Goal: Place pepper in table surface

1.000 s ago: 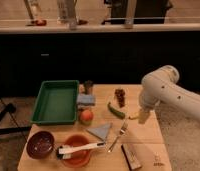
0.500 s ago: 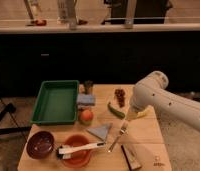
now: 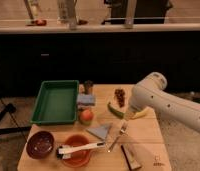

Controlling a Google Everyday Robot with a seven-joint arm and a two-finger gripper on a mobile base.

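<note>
The dark-green pepper (image 3: 114,109) lies on the light wooden table surface (image 3: 145,137), right of centre, next to a yellow curved piece (image 3: 141,114). My white arm reaches in from the right. My gripper (image 3: 127,113) is well above the table, in the picture right at the pepper's right end, between it and the yellow piece. The arm's bulky wrist hides much of the gripper, and I cannot tell whether it touches the pepper.
A green tray (image 3: 55,102) sits at the left. Nearby are a blue sponge (image 3: 86,99), a small cup (image 3: 88,87), a peach-coloured fruit (image 3: 86,116), a dark red cluster (image 3: 120,95), a grey napkin (image 3: 100,131), a fork (image 3: 117,137), a purple bowl (image 3: 40,144), an orange bowl with a white brush (image 3: 78,149), and a brown bar (image 3: 130,157).
My arm has swung left and lower over the table, bringing the gripper a little closer to the pepper. The objects on the table have not moved.
</note>
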